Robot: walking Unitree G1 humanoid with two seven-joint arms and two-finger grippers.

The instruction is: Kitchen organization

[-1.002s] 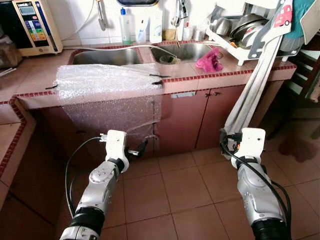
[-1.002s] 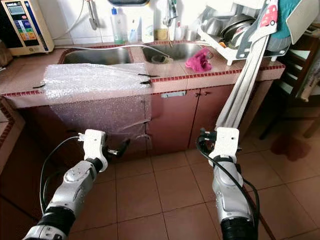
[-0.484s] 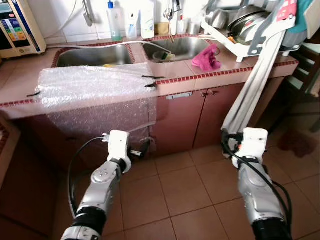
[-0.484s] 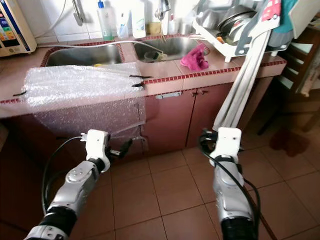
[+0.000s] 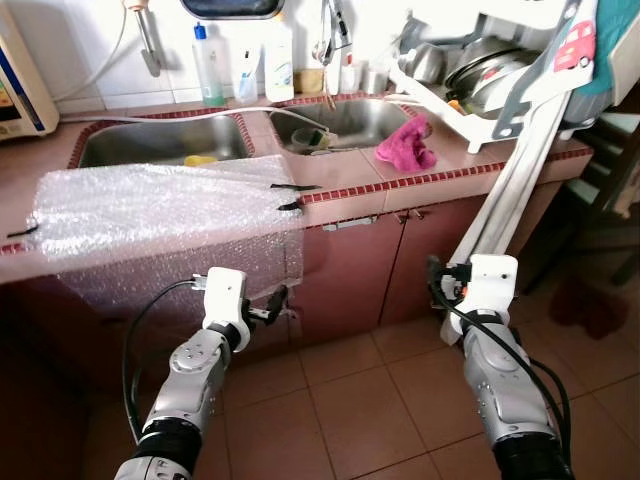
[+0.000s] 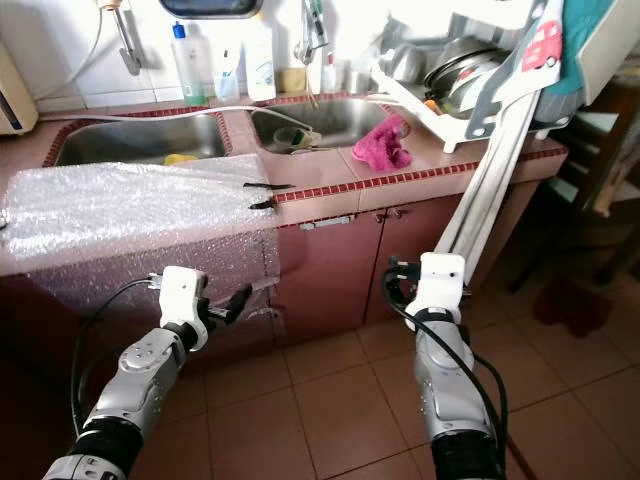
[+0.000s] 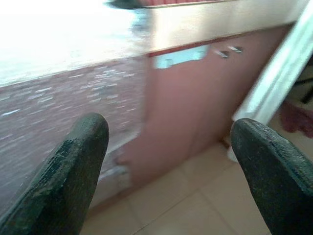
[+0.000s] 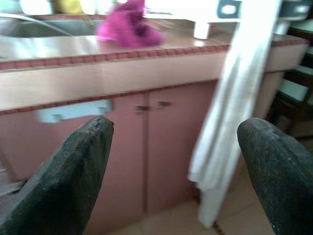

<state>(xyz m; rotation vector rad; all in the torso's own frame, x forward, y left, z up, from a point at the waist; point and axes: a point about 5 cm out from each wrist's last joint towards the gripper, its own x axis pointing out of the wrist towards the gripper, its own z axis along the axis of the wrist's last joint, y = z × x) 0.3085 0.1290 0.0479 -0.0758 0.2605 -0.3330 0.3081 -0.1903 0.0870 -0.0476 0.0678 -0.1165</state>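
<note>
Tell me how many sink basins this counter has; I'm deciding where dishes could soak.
2. The left basin lies behind the bubble wrap draped over the counter edge. The right basin sits beside it, behind the pink cloth, by the dish rack.

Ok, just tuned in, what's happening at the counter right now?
Nothing is being handled. The robot stands facing the sink counter, both arms held low over the floor tiles. The left gripper and right gripper are both open and empty. A bubble wrap sheet drapes over the counter edge, and a pink cloth lies beside the right basin.
</note>
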